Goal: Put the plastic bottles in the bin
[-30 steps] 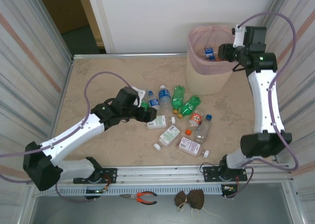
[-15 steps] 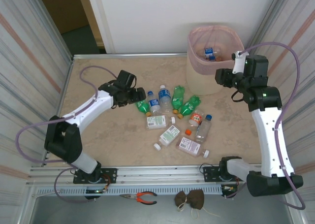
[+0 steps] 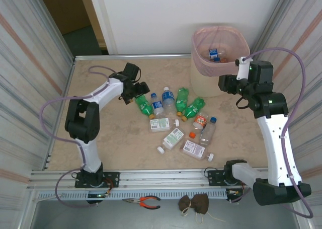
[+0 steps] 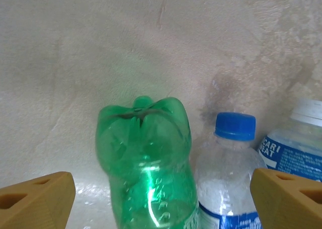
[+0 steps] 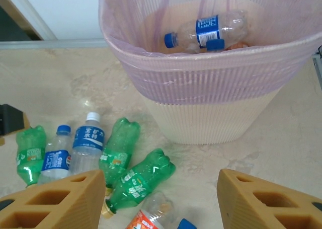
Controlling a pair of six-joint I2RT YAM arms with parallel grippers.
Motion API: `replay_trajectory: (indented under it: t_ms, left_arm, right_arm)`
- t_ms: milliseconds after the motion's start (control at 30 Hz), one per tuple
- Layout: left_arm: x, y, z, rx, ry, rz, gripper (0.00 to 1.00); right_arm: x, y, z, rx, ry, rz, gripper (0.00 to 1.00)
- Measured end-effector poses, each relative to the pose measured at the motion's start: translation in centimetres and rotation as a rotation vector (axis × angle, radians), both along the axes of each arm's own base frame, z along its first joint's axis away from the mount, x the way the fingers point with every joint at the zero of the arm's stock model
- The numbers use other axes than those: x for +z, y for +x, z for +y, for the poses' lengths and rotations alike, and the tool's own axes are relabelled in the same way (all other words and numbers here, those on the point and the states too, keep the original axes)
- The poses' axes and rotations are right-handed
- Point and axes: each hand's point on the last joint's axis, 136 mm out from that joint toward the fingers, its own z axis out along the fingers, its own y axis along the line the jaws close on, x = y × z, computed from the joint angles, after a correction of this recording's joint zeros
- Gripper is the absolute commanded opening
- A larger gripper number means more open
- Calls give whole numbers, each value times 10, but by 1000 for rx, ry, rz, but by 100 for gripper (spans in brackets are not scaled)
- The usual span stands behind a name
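1. Left jaws stand wide apart, straddling a green bottle (image 4: 146,158) on the worktop (image 4: 100,48) (blue-capped bottle (image 4: 229,173) just beside it).
2. Right jaws are apart and empty, near the bin (image 5: 211,113).
3. The bin holds a clear bottle (image 5: 211,30); other bottles (image 3: 173,137) lie clustered on the worktop.

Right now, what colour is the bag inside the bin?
The bag is pink, clearest in the right wrist view.
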Motion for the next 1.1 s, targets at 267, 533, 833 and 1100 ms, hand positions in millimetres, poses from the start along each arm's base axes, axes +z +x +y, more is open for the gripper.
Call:
replay_trajectory:
  t_ms: [267, 533, 833, 1100]
  left_arm:
    - [-31, -2, -3, 48, -18, 89, 81]
    - [-44, 0, 0, 84, -27, 122, 72]
    - [-45, 0, 5, 113, -43, 103, 63]
    - [-13, -1, 15, 127, -60, 35, 61]
  right_arm:
    - [2, -2, -2, -9, -5, -7, 59]
    - [3, -3, -4, -18, -10, -12, 59]
    - [8, -7, -5, -21, -10, -30, 59]
    - [12, -11, 1, -2, -7, -42, 59]
